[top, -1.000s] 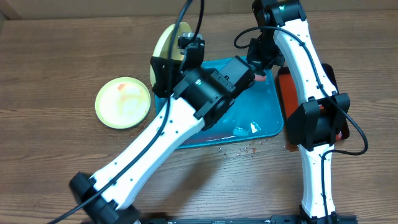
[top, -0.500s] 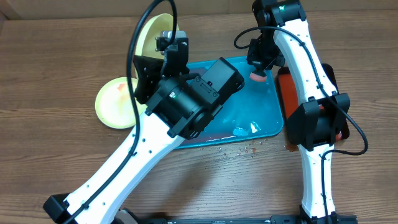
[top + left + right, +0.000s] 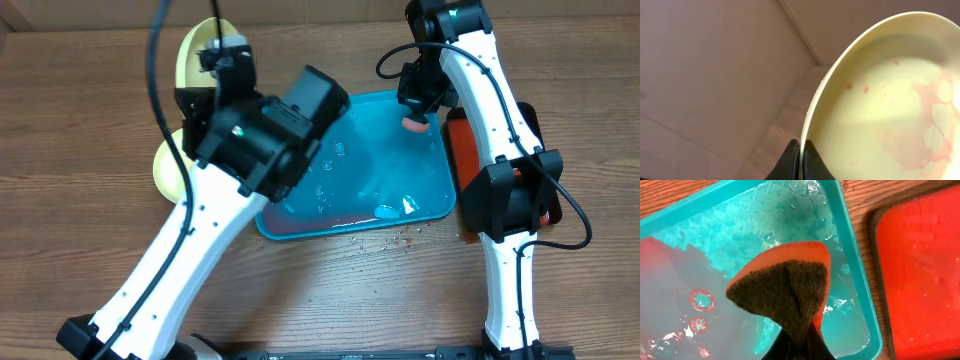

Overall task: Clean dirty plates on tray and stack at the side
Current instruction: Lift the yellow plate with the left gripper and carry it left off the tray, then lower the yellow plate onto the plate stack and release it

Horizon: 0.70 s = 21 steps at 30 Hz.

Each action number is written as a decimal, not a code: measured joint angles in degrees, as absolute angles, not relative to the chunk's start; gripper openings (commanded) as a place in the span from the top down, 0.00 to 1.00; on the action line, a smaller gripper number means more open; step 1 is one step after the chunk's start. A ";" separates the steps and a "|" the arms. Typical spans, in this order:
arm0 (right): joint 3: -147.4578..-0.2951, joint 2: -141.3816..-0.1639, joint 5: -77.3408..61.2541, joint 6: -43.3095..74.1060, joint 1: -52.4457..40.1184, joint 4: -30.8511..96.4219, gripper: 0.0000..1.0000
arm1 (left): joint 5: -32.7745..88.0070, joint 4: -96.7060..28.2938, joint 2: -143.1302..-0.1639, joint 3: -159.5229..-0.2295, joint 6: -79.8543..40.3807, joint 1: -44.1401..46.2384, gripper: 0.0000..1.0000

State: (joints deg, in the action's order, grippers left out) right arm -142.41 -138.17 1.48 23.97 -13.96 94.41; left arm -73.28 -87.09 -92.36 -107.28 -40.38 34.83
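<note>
From above, the plate [image 3: 192,58] hangs tilted on edge off the tray's [image 3: 385,165] far left corner. A second plate [image 3: 166,165] lies left of the tray.

At my left wrist, my left claw [image 3: 800,150] is pinched on the plate's rim. The plate looks light, stiff and wet with pink smears, so probably slippery. The rim is the place to grip.

At my right wrist, my right claw [image 3: 797,342] clamps a soft folded sponge [image 3: 785,287] over the tray's right end, near the red tray [image 3: 920,270].

Brown wooden table [image 3: 80,120] carries a turquoise tray [image 3: 448,195] at centre, a red tray [image 3: 462,150] right, a yellow-green plate [image 3: 167,170] left.
</note>
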 measured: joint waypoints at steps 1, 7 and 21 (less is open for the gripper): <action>-142.41 -138.17 1.45 23.97 -13.96 94.39 0.96 | -71.81 -86.96 -92.36 -107.28 -40.40 34.13 0.96; -142.41 -138.17 1.48 23.94 -13.96 94.30 0.96 | -59.02 -85.21 -92.36 -107.28 -40.10 27.62 0.95; -142.41 -138.17 1.48 23.97 -13.96 93.58 0.96 | -11.75 -74.30 -94.94 -104.79 -22.55 -15.38 0.96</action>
